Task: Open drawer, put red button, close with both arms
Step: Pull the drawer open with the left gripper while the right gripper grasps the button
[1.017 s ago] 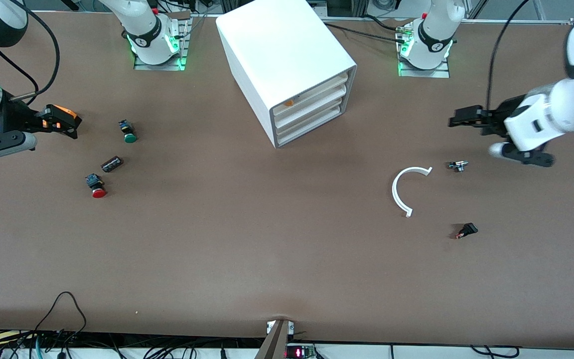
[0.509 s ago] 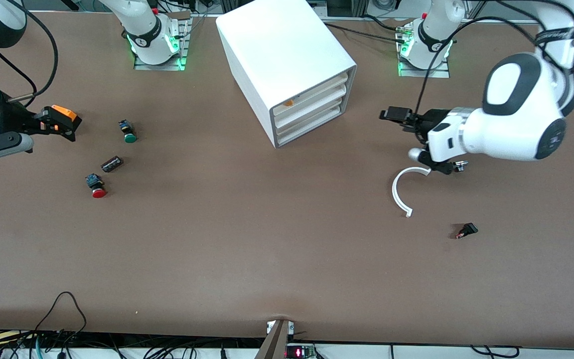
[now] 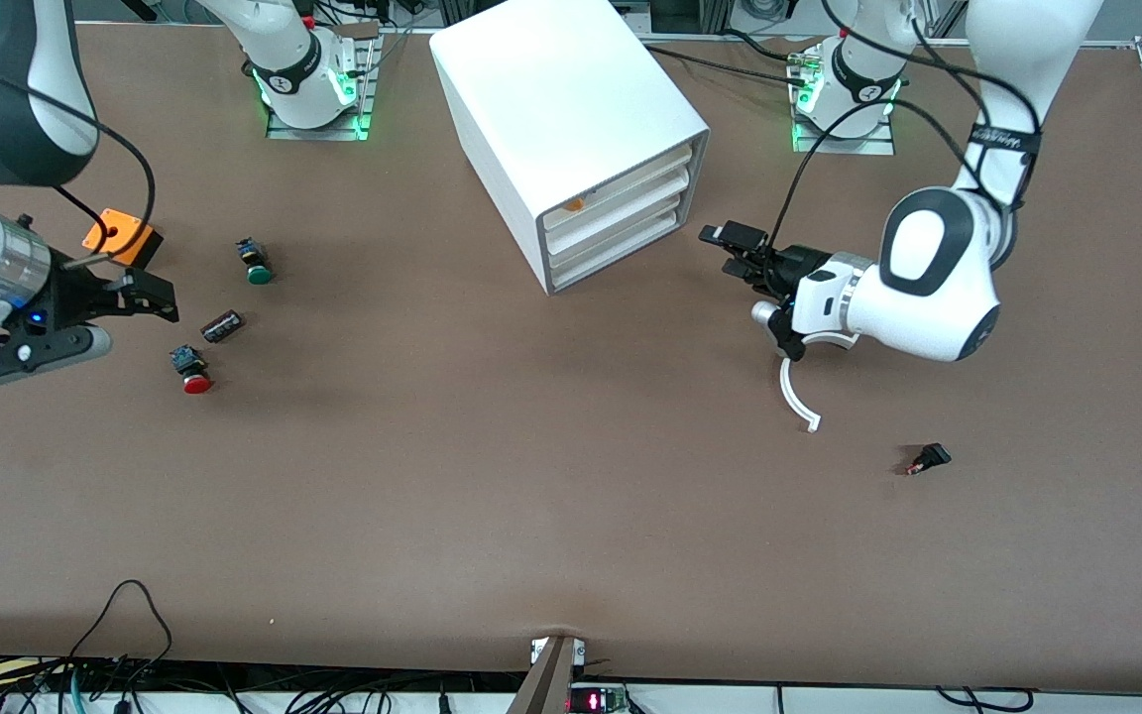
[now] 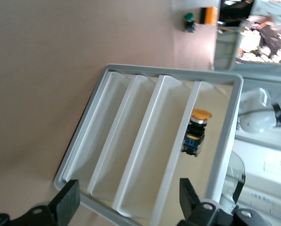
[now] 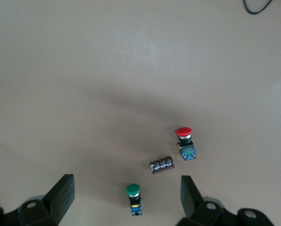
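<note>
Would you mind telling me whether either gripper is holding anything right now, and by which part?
Nothing is held. The left gripper is open in front of the cabinet, and the right gripper is open over the table near the red button.

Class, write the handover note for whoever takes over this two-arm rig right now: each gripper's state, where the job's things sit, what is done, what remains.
Left gripper: open, empty, in front of the cabinet, facing its drawers.
Right gripper: open, empty, at the right arm's end of the table, by the red button.
The middle drawer is shut. The red button lies on the table, nearer the front camera than the green button, with a small dark part between them.
Done: nothing yet.
Left: open the middle drawer, put the red button in, close it with both arms.
</note>
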